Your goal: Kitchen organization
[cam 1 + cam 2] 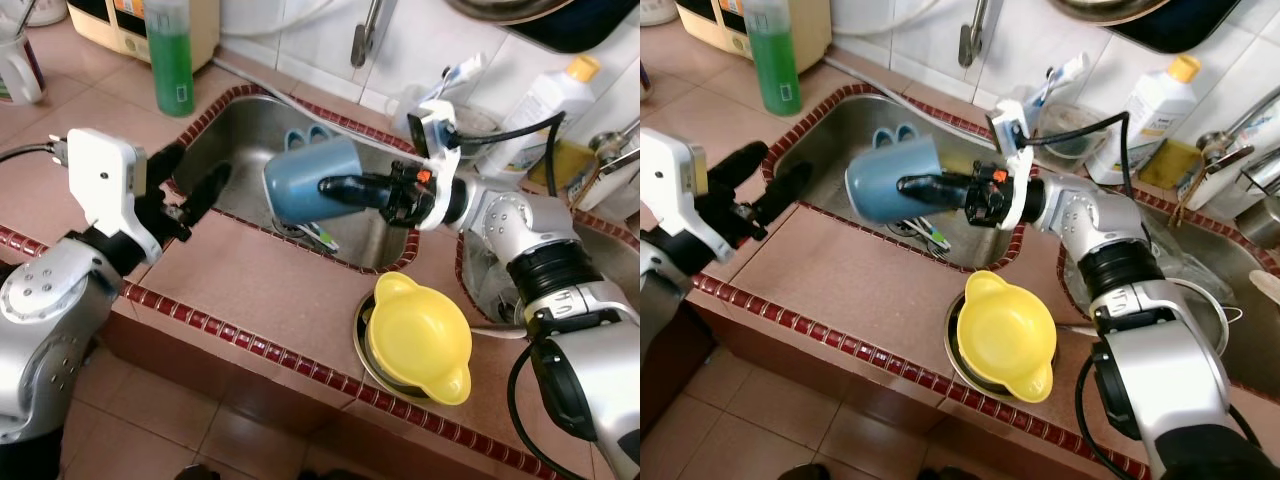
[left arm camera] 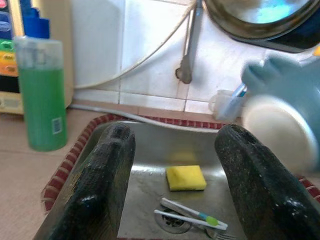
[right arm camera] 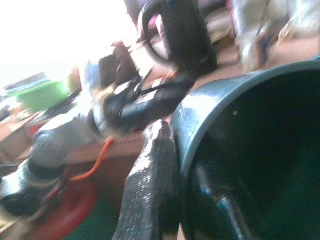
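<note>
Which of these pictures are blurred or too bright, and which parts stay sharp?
Right wrist view: upper left burnt out white, background smeared, the dark-blue plastic cup soft. Left wrist view: sharp on the yellow sponge, but the cup is motion-blurred. Both eye views: evenly lit and clear, with the right claw on the cup.

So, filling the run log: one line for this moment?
right gripper: shut on blue cup, over sink | left gripper: open, at sink rim
</note>
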{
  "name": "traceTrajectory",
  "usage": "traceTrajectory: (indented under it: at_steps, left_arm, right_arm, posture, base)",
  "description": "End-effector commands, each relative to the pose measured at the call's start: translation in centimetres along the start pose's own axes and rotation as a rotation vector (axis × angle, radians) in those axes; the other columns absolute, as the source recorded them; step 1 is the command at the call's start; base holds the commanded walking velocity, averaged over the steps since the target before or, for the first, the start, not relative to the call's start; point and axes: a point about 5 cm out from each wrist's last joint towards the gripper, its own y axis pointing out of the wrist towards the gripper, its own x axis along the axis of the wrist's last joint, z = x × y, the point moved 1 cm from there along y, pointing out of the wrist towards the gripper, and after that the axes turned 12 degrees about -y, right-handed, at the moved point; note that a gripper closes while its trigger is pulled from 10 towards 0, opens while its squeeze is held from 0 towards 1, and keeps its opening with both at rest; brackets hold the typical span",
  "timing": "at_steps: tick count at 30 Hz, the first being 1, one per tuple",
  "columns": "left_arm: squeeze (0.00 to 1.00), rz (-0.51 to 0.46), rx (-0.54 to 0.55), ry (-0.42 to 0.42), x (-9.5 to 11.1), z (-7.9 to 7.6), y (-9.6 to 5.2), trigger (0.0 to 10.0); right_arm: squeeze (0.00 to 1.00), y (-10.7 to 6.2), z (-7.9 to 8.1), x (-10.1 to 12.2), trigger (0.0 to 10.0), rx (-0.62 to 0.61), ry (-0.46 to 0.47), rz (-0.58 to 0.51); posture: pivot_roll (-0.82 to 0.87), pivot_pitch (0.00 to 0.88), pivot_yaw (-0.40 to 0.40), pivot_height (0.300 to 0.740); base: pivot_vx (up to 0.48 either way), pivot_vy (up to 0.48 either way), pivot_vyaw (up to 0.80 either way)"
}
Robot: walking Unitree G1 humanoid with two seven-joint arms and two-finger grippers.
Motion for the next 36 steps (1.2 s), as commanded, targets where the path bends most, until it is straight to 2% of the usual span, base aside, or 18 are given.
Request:
traceTrajectory:
  at_steps: [1,3,6,36]
  left_arm:
    - [0.00,0.006,-0.028,0.002,-0.5,-0.8,0.8,10.0]
    - [0.00,0.013,-0.027,-0.001,-0.8,-1.0,1.2,10.0]
    - [0.00,0.021,-0.028,-0.024,-1.6,-1.5,2.2,10.0]
    - [0.00,0.021,-0.028,-0.024,-1.6,-1.5,2.2,10.0]
  right_arm:
    - [0.00,-0.9,-0.6,1.1,10.0,-0.087,-0.065,-0.041]
    - [0.00,-1.2,-0.8,1.4,10.0,-0.129,-0.086,-0.060]
    - [0.00,-2.0,-1.5,2.2,10.0,-0.259,-0.143,-0.107]
    - [0.00,-2.0,-1.5,2.2,10.0,-0.259,-0.143,-0.107]
  posture:
    - [-0.03,0.020,-0.147,0.740]
    - [-0.03,0.016,-0.140,0.740]
    - [-0.05,0.003,-0.122,0.740]
    - [-0.05,0.003,-0.122,0.740]
  base:
    - [0.000,0.000,0.00]
    - [0.000,0.000,0.00]
    - [0.000,0.000,0.00]
    - [0.000,0.000,0.00]
